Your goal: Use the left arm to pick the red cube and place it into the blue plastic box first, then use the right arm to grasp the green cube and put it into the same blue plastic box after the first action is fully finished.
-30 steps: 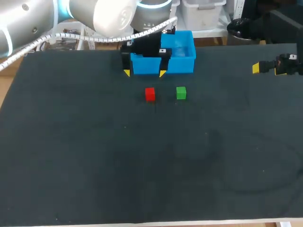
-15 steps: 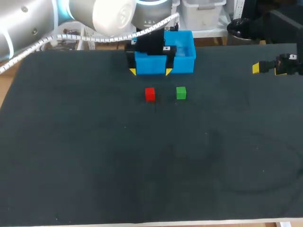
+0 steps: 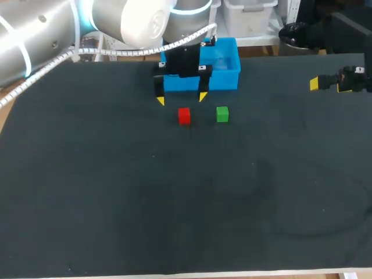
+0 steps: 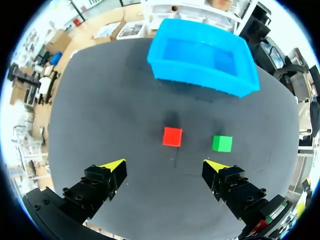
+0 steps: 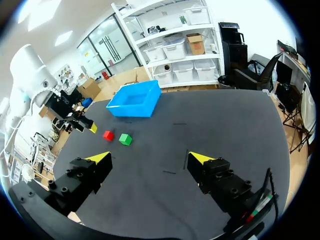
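The red cube (image 3: 184, 115) and the green cube (image 3: 222, 114) lie side by side on the black table, just in front of the blue plastic box (image 3: 221, 73). My left gripper (image 3: 181, 98) hangs open above the table between the box and the red cube. In the left wrist view the red cube (image 4: 172, 136) lies ahead of the open left gripper (image 4: 166, 164), with the green cube (image 4: 222, 143) near one fingertip and the empty box (image 4: 203, 59) beyond. My right gripper (image 3: 318, 83) stands open far right. Its wrist view shows the right gripper (image 5: 150, 157), both cubes (image 5: 108, 135) (image 5: 125, 139) and the box (image 5: 135, 99).
The black table (image 3: 186, 197) spreads wide in front of the cubes with nothing on it. My left arm (image 3: 87, 26) comes in over the back left corner, its white cable hanging above the table's rear edge.
My left gripper has come forward and down from in front of the box toward the red cube. The cubes, the box and the right arm have not moved.
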Action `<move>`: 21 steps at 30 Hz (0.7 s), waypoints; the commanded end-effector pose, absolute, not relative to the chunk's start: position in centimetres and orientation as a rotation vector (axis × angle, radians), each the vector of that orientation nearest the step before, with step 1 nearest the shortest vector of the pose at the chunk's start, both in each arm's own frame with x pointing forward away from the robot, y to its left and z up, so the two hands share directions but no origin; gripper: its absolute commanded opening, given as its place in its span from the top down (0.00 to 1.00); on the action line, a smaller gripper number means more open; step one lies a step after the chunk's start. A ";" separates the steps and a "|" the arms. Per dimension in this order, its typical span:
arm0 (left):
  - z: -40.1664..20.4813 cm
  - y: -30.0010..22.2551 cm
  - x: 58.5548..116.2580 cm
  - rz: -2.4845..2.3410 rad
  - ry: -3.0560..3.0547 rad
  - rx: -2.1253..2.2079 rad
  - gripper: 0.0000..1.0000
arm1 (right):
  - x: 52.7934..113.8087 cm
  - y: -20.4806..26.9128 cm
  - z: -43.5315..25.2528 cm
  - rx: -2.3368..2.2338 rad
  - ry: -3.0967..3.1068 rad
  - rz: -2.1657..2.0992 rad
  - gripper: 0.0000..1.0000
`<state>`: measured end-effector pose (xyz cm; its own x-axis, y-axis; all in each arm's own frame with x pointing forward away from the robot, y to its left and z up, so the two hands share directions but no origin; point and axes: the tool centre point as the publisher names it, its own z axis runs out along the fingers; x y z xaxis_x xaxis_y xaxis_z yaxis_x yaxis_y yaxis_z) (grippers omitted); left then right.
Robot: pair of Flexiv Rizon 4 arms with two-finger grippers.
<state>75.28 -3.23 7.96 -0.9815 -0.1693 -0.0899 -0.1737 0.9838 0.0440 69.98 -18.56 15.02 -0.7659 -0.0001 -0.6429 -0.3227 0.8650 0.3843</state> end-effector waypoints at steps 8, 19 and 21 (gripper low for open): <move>5.5 -4.7 75.7 -0.007 3.062 -0.301 0.00 | 70.0 -18.5 15.0 -0.232 2.374 0.637 0.00; 3.5 -3.9 75.8 -0.021 3.070 -0.302 0.00 | 70.0 -18.5 15.0 -0.232 2.374 0.637 0.00; 2.8 -3.7 75.9 -0.008 3.073 -0.292 0.00 | 70.0 -18.5 15.0 -0.232 2.374 0.637 0.00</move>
<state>75.72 -3.77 3.48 -0.9799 -0.1921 -0.0547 -0.1920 0.9814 -0.0067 69.98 -18.56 15.02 -0.7659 -0.0002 -0.6430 -0.3228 0.8650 0.3843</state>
